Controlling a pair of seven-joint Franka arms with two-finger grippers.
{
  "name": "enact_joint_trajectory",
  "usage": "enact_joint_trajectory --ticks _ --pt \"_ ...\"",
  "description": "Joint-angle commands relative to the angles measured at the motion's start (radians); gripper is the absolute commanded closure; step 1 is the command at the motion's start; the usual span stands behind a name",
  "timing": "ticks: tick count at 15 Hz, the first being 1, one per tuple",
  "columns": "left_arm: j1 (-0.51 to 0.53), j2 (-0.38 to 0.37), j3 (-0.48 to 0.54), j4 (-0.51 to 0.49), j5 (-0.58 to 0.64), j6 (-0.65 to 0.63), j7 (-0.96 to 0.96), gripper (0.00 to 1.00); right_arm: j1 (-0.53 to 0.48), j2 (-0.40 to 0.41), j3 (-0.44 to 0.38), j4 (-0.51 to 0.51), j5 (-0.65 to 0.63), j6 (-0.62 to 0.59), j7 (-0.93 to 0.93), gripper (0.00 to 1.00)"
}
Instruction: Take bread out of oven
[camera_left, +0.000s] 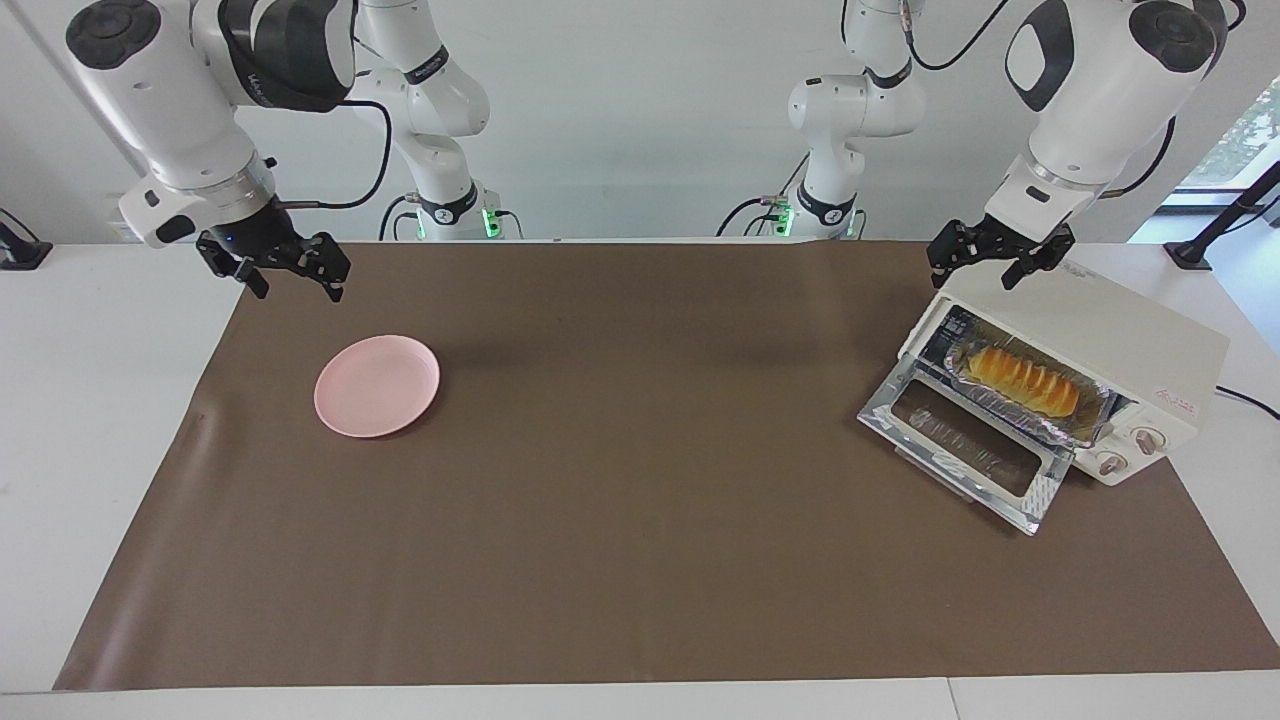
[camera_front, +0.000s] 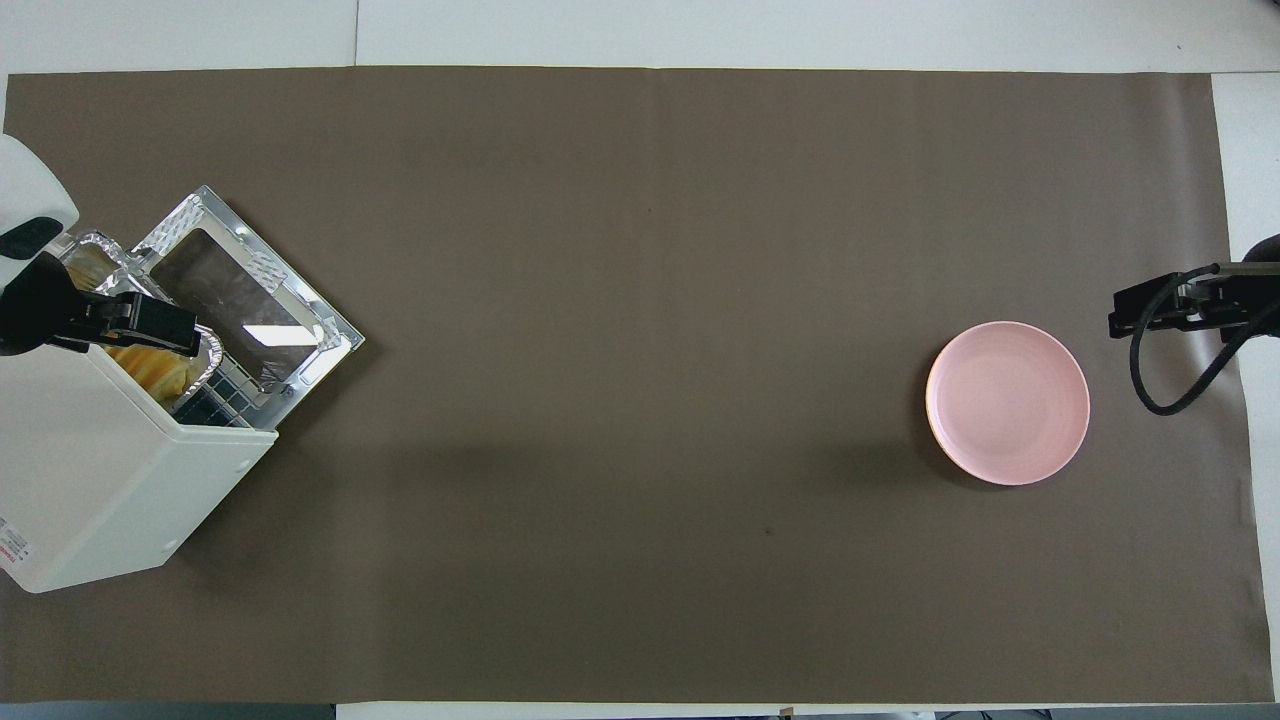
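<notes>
The cream-white oven (camera_left: 1120, 335) (camera_front: 90, 480) stands at the left arm's end of the table. Its glass door (camera_left: 965, 455) (camera_front: 245, 300) is dropped open. Inside, the golden ridged bread (camera_left: 1022, 383) (camera_front: 150, 368) lies in a silver foil tray (camera_left: 1000, 408) on the rack. My left gripper (camera_left: 975, 278) (camera_front: 170, 325) hangs open over the oven's top front edge, above the bread, holding nothing. My right gripper (camera_left: 297, 290) (camera_front: 1125, 315) waits open in the air over the mat's edge beside the pink plate.
A round pink plate (camera_left: 377, 385) (camera_front: 1007, 402) sits on the brown mat (camera_left: 640, 500) toward the right arm's end of the table. The open door juts out from the oven's front toward the mat's middle. White table surface borders the mat.
</notes>
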Motion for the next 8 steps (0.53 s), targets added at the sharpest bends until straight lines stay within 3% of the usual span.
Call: enact_joint_trajectory --ticks 1,8 --pt "0.009 0.016 -0.007 0.023 -0.019 -0.003 0.019 0.00 -0.013 -0.001 0.010 0.007 0.015 -0.018 0.004 0.00" --pt "0.005 0.016 0.005 0.026 -0.017 -0.023 0.014 0.00 -0.013 -0.001 0.010 0.007 0.015 -0.018 0.004 0.00"
